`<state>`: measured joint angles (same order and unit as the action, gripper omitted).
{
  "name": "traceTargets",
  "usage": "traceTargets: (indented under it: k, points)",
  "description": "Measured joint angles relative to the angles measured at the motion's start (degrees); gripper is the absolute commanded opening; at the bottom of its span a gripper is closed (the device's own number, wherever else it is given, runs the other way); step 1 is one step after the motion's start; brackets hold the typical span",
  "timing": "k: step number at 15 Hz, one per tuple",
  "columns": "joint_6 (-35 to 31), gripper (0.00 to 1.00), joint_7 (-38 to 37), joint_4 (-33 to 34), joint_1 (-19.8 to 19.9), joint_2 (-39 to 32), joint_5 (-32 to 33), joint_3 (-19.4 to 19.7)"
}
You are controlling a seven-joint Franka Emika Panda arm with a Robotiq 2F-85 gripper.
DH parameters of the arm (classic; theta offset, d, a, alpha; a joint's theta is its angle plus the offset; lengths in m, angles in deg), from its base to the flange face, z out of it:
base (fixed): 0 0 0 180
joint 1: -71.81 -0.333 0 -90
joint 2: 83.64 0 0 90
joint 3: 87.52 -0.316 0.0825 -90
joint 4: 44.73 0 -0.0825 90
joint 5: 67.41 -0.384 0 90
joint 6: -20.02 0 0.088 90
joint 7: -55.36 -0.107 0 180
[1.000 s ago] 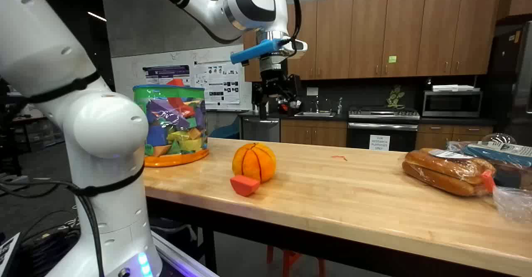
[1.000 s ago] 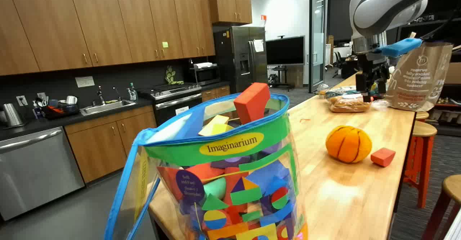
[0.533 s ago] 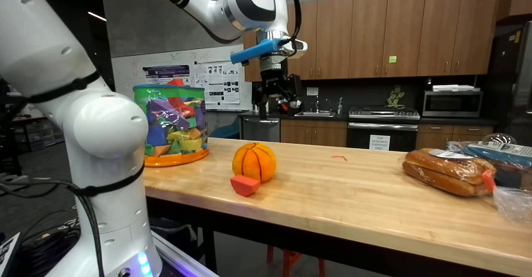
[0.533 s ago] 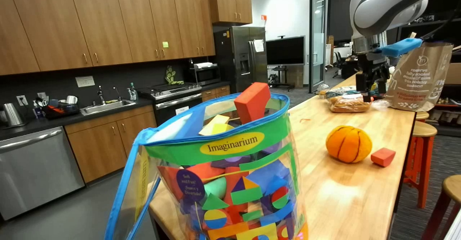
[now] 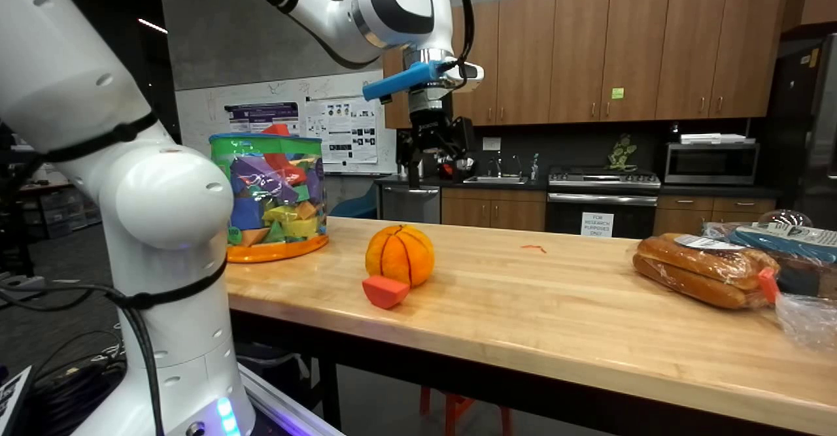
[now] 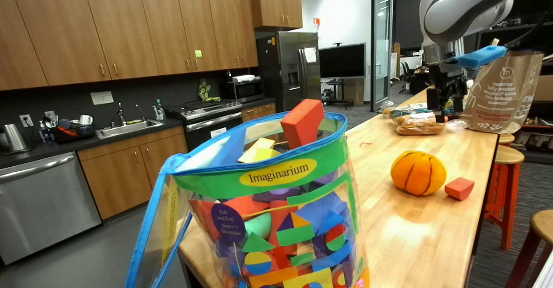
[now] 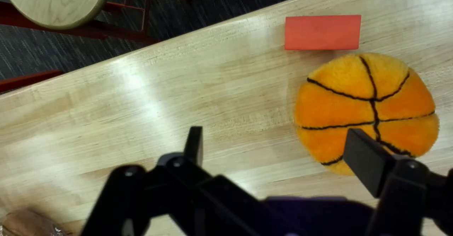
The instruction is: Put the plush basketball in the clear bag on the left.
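Observation:
The plush basketball [image 5: 399, 255], orange with dark seams, rests on the wooden table in both exterior views [image 6: 418, 172]. In the wrist view the ball [image 7: 368, 101] lies at the right, partly covered by one finger. The clear bag [image 5: 265, 143] stands upright at the table's end, filled with coloured foam blocks. In an exterior view its top [image 6: 216, 184] is unzipped, with a red block [image 6: 302, 123] sticking up out of it. My gripper [image 7: 274, 137] is open and empty. It hangs high above the table [image 5: 437, 165], off to one side of the ball, touching nothing.
A small red block [image 5: 385, 291] lies beside the ball, near the table edge [image 7: 226, 22]. Bagged bread [image 5: 703, 269] lies at the table's far end, next to a brown paper bag [image 6: 501, 93]. A thin red scrap [image 5: 533, 248] lies on the table. Stools [image 7: 56, 2] stand alongside.

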<state>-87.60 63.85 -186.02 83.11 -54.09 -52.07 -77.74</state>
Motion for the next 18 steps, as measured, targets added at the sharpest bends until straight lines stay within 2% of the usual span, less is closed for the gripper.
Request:
traceTargets:
  k: [18]
  points:
    - [-0.2, 1.0, 0.3, -0.1, -0.8, 0.2, -1.4, 0.0]
